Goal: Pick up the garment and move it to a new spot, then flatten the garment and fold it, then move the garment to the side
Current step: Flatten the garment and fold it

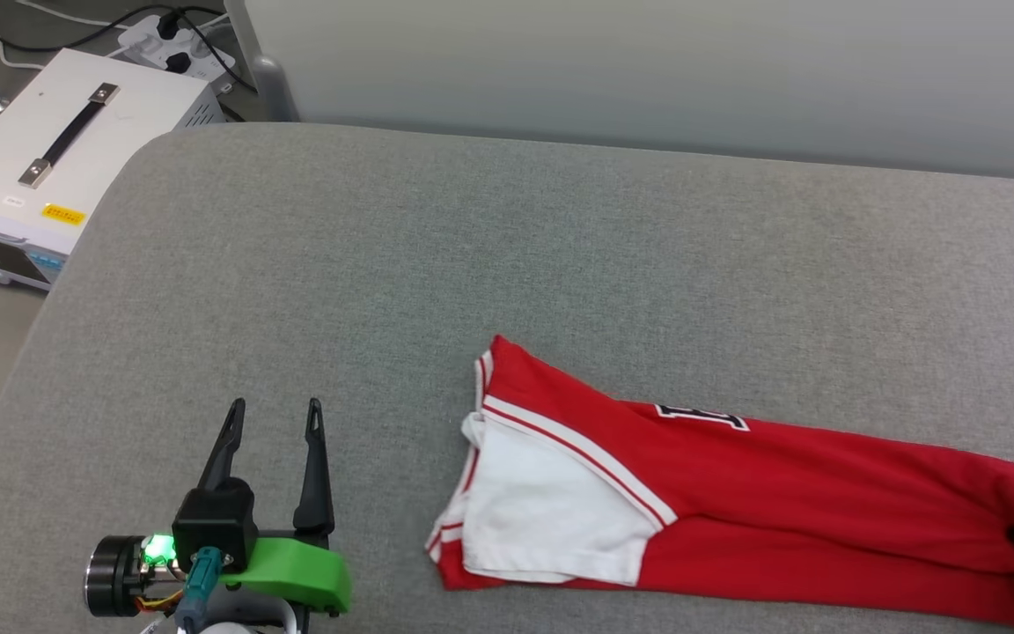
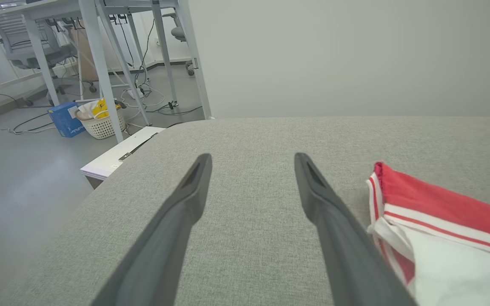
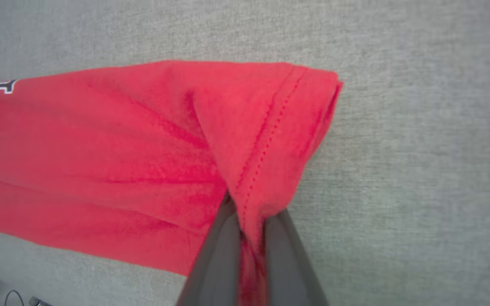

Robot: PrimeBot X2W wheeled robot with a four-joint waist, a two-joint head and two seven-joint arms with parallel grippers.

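Garment [image 1: 780, 493] lay w/ long axis left-right on the grey desk [image 1: 472, 246], sleeve end near my left hand [image 1: 275, 407], fingers spread, holding nothing. Right hand [image 3: 251, 212] was clenched on the hem end, so I judged that arm should lead.

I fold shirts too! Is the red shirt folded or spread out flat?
Folded, not spread: the garment lies as a long narrow strip on the grey surface, one white sleeve laid over the red.
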